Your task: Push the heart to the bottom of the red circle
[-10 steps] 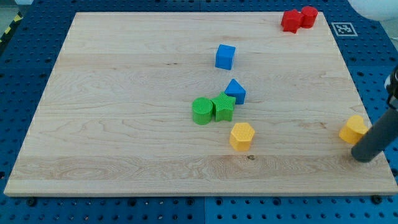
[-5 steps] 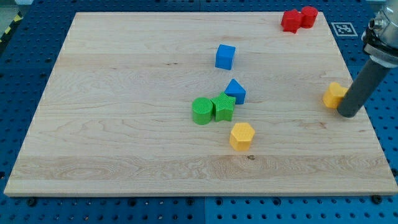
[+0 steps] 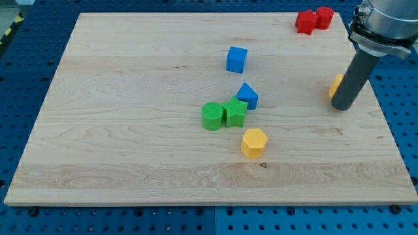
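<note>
Worktop: pale matt wood, visible grain. Green round block: ribbed matt plastic. Rod: dark, matt.

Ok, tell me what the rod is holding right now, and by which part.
Nothing is held: I have no fingers. My tip only presses against the yellow heart, at its side toward the view's bottom; the rod hides most of the block.

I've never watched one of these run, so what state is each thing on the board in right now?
My tip: against the yellow block, mostly hiding it.
Red blocks: touching pair, top right corner.
Green blocks: touching, blue triangular block against them.
Blue cube: alone.
Yellow hexagon: alone.
</note>
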`<state>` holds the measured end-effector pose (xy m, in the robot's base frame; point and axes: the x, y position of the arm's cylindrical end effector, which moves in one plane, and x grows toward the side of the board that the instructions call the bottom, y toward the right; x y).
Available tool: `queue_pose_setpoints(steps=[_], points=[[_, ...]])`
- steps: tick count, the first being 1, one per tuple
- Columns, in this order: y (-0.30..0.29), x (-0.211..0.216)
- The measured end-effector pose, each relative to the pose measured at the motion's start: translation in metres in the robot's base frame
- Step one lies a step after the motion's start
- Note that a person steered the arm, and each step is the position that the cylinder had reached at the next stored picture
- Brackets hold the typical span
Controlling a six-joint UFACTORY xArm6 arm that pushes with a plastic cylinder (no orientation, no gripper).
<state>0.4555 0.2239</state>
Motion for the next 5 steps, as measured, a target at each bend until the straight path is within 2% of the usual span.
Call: queue_pose_setpoints(steps=[3,5], points=[[0.000,-0.010],[0.001,-0.032]])
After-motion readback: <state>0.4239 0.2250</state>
